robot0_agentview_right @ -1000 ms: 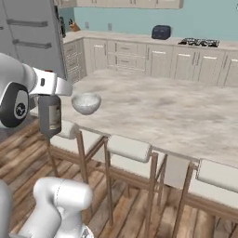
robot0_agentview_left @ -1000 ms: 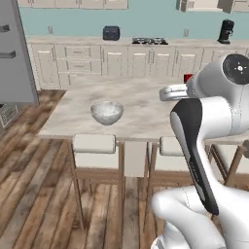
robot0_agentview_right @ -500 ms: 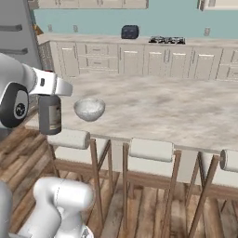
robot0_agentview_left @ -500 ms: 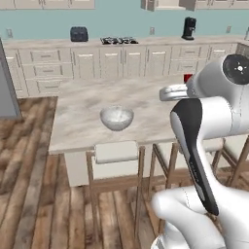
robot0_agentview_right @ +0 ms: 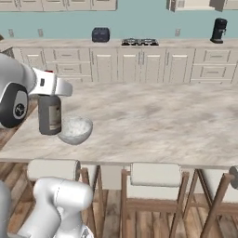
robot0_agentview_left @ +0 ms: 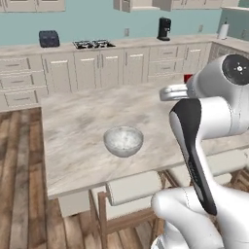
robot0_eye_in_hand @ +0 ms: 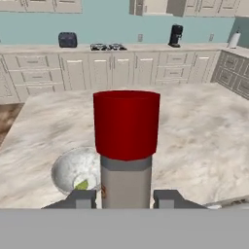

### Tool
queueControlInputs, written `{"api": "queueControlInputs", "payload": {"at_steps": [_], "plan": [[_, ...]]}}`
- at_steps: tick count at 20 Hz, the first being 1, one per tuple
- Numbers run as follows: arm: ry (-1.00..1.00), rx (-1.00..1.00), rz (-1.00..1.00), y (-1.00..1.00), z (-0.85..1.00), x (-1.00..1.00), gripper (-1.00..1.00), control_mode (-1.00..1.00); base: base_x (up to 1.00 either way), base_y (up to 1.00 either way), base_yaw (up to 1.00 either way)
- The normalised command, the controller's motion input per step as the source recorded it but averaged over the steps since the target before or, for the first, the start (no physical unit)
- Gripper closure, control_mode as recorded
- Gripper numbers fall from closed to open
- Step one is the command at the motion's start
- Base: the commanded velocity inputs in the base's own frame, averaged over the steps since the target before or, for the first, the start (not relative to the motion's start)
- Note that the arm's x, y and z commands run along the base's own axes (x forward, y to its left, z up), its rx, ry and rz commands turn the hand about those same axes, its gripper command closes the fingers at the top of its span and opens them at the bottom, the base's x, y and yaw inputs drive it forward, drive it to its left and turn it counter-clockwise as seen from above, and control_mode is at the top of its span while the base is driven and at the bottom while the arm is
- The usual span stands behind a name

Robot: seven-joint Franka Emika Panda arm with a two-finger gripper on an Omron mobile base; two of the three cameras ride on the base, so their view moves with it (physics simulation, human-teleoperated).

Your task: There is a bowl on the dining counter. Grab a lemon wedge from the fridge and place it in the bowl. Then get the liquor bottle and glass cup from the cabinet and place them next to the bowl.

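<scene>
— What is the two-finger gripper (robot0_eye_in_hand: 125, 197) carrying?

— It is clamping the small dark grey-brown liquor bottle with the red cap (robot0_agentview_right: 49, 114), long axis upright, in front of the near edge of the beige-grey veined marble dining counter (robot0_agentview_right: 153, 121).

— And the target?

— The round whitish-grey speckled bowl (robot0_agentview_right: 74, 129) is sitting well ahead of the bottle, lower, on the counter, the pale yellow-green lemon wedge (robot0_eye_in_hand: 81, 184) lying inside. Judging by that, the bottle is needing a move forward over the counter before a descent beside the rim.
</scene>
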Motion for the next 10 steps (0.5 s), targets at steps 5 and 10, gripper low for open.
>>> {"api": "queueControlInputs", "payload": {"at_steps": [5,10], "plan": [[0.00,0.00,0.00,0.00,0.00,0.00,1.00,1.00,0.63,0.62,-0.20],[-0.08,0.00,-0.05,0.92,-0.02,-0.02,1.00,-1.00,0.00,0.00,0.00]]}}
